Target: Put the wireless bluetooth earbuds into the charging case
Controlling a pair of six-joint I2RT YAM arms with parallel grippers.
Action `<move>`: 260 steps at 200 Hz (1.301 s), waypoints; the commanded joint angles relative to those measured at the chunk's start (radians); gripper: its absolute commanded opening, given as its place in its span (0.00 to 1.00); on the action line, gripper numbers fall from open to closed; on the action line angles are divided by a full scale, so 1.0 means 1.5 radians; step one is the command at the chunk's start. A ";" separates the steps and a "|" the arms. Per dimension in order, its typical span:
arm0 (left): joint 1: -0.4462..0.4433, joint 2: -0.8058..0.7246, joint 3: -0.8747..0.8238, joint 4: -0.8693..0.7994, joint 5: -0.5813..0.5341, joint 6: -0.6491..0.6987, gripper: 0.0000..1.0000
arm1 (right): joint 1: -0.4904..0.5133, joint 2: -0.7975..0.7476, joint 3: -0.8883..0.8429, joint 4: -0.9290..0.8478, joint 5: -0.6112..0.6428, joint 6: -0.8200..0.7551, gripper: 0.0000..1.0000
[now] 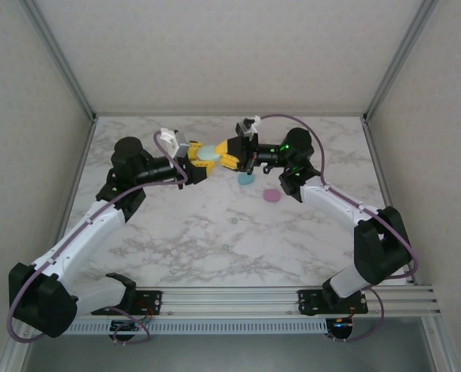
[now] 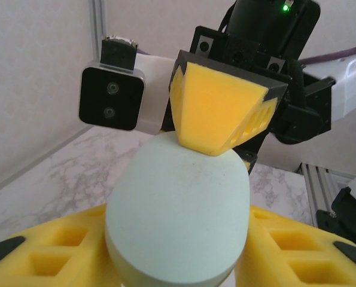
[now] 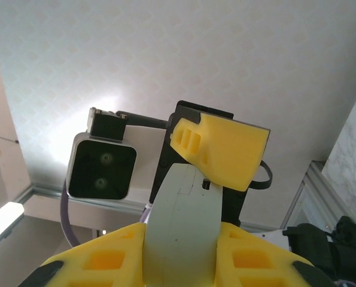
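The left gripper (image 1: 196,165) and the right gripper (image 1: 227,156) meet above the marble table (image 1: 215,248); each is clamped on an opposite end of the mint green charging case (image 1: 208,153). 2 other ovals, a cyan case (image 1: 246,179) and a pink case (image 1: 271,195), lie on the table near the right gripper.

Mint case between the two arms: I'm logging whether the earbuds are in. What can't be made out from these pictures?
- Inside of the mint case: both wrist views; its own shell hides whatever it holds.
- The case's lower end: left wrist view; cut off by the bottom edge.
- Cyan piece and pink piece: top view; too small to tell bud from case.
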 commanded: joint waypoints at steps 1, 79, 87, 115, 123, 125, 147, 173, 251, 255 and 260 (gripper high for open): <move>-0.011 0.000 0.057 -0.071 0.011 0.051 0.36 | 0.007 -0.018 0.015 -0.179 0.001 -0.133 0.26; -0.016 0.025 0.136 -0.329 0.013 0.213 0.31 | 0.006 -0.048 0.105 -0.516 0.003 -0.372 0.40; -0.018 0.027 0.138 -0.333 0.009 0.217 0.32 | 0.009 -0.047 0.105 -0.514 0.000 -0.371 0.40; -0.024 0.036 0.147 -0.344 0.001 0.222 0.33 | 0.013 -0.047 0.108 -0.514 -0.010 -0.372 0.44; -0.026 0.038 0.150 -0.346 -0.002 0.224 0.34 | 0.015 -0.046 0.108 -0.515 -0.013 -0.375 0.44; -0.027 0.039 0.150 -0.346 -0.003 0.224 0.34 | 0.015 -0.046 0.108 -0.516 -0.015 -0.375 0.44; -0.033 0.046 0.159 -0.359 -0.001 0.233 0.35 | 0.017 -0.043 0.107 -0.521 -0.014 -0.380 0.39; -0.036 0.048 0.163 -0.368 -0.005 0.236 0.41 | 0.017 -0.042 0.104 -0.520 -0.006 -0.382 0.23; -0.010 0.001 0.049 -0.107 0.021 0.096 0.55 | -0.002 -0.044 0.008 -0.121 -0.021 -0.106 0.15; -0.010 0.001 0.048 -0.103 0.026 0.093 0.55 | -0.002 -0.043 0.005 -0.105 -0.021 -0.095 0.15; -0.010 0.002 0.049 -0.103 0.032 0.093 0.55 | -0.003 -0.042 0.003 -0.090 -0.021 -0.083 0.15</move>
